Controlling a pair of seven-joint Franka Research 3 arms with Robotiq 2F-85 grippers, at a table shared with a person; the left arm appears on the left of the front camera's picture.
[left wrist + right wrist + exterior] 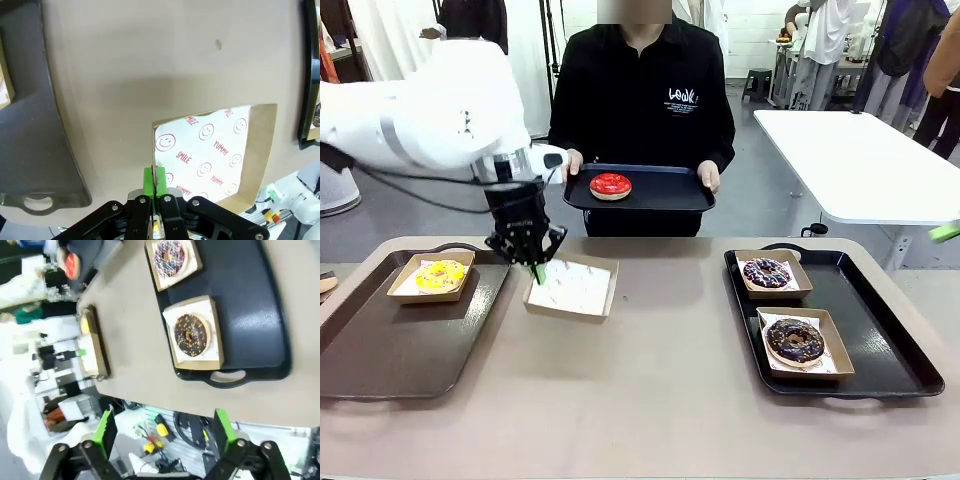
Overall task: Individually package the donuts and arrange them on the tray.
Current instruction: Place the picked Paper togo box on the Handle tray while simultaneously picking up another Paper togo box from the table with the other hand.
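Four donuts, all apart from left gripper (537, 268), clamped tight on near-left wall of empty box (572, 287): yellow donut (440, 275) just left, red donut (611, 185) beyond on person's tray (665, 192), chocolate donut (794, 341) and purple donut (766, 272) far right. Right gripper (165, 432) spread wide, holding nothing.

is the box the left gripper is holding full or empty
Empty. The box shows only its white smiley-print liner, no donut inside. The left gripper is shut on its near-left wall; the red donut sits on the person's tray.
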